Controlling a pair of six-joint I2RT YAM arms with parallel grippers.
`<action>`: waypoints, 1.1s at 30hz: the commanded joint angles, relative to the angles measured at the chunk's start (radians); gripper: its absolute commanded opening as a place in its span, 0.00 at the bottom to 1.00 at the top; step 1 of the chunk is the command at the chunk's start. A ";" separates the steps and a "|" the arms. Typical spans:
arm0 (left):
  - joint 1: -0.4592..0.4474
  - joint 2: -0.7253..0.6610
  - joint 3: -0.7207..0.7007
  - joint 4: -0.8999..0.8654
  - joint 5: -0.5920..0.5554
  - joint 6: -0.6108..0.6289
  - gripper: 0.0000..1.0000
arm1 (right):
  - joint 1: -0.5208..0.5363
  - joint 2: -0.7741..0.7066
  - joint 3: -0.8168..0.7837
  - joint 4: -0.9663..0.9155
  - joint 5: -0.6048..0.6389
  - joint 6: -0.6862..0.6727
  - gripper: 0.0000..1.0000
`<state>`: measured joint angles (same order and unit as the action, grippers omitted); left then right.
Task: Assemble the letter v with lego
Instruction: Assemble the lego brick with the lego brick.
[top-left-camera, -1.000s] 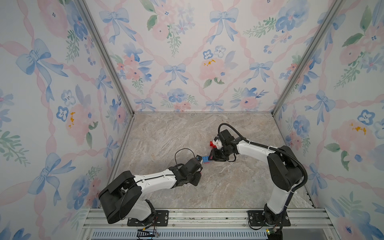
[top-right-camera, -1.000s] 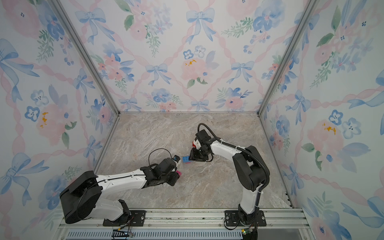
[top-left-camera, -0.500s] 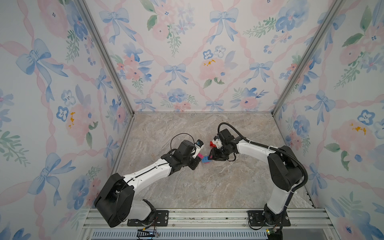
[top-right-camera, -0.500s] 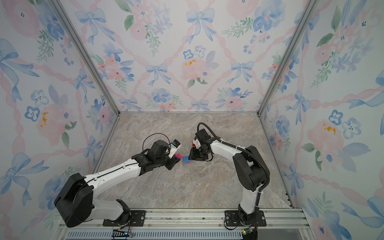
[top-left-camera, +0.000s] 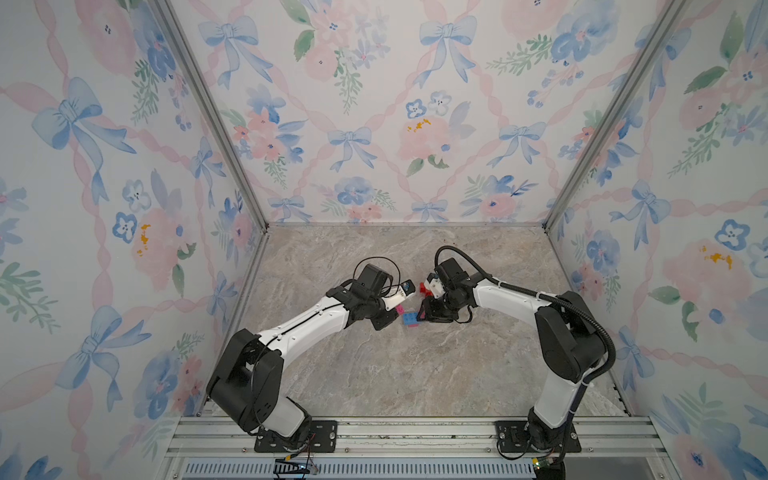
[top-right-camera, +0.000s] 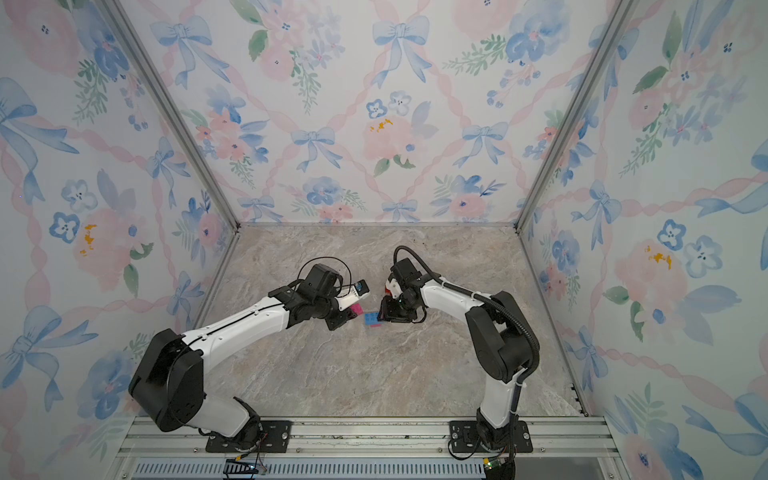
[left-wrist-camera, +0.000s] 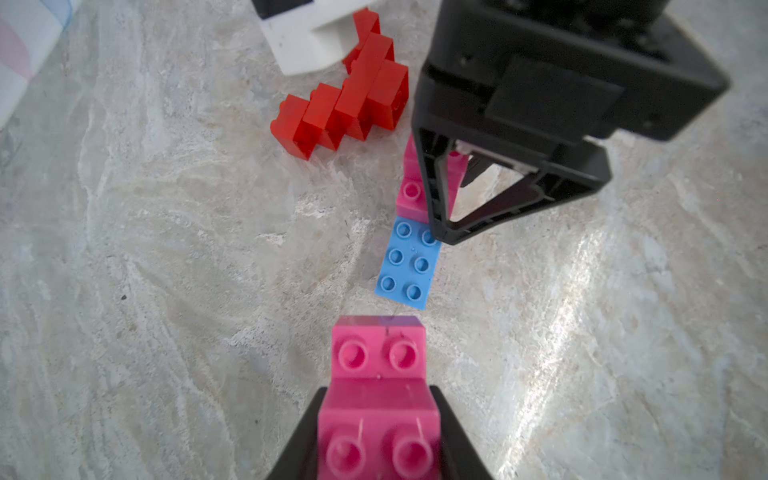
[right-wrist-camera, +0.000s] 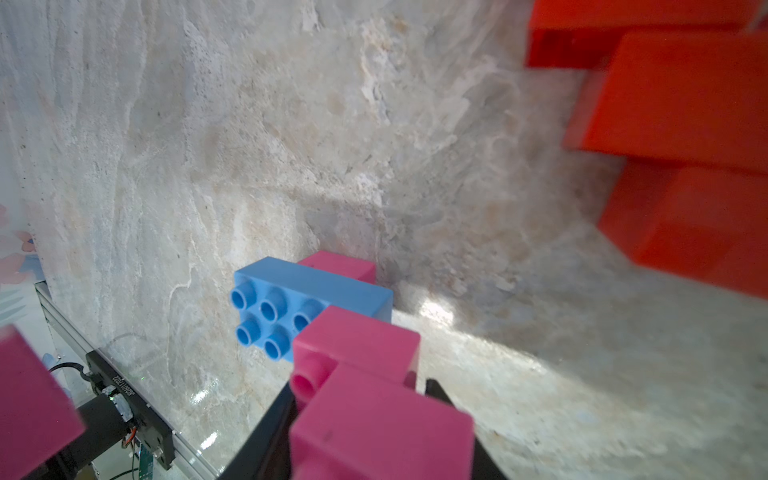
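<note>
We now have our left claw, clenched on a pink pair, newly arrived just short of the blue brick on the worktop, where our right claw sits part open around the joined pink steps, so pressing on looks next.

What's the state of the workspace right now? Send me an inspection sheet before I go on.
Surface: marbled tabletop, no spills seen.
Job's things: red stepped stack lying loose on the surface; blue brick joined to pink bricks; separate pink pair off the surface.
Clutter: nothing seen.
Claws: left claw shut on the pink pair, just short of the blue brick; right claw part open around the pink bricks.
Cables: black cables looped on both arms, clear of the bricks.
Surroundings: floral-papered walls; aluminium base rail in front.
</note>
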<state>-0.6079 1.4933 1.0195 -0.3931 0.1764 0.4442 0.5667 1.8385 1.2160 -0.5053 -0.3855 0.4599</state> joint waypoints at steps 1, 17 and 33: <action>0.011 0.011 0.030 -0.054 0.054 0.071 0.00 | 0.008 -0.012 0.025 -0.012 -0.001 -0.011 0.48; 0.055 0.159 0.154 -0.177 0.202 0.284 0.00 | 0.010 -0.019 0.014 -0.002 -0.002 -0.015 0.48; 0.042 0.271 0.205 -0.192 0.198 0.280 0.00 | 0.005 -0.023 -0.007 0.022 -0.016 -0.006 0.47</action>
<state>-0.5575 1.7508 1.2030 -0.5594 0.3531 0.7254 0.5663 1.8385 1.2160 -0.4942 -0.3893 0.4599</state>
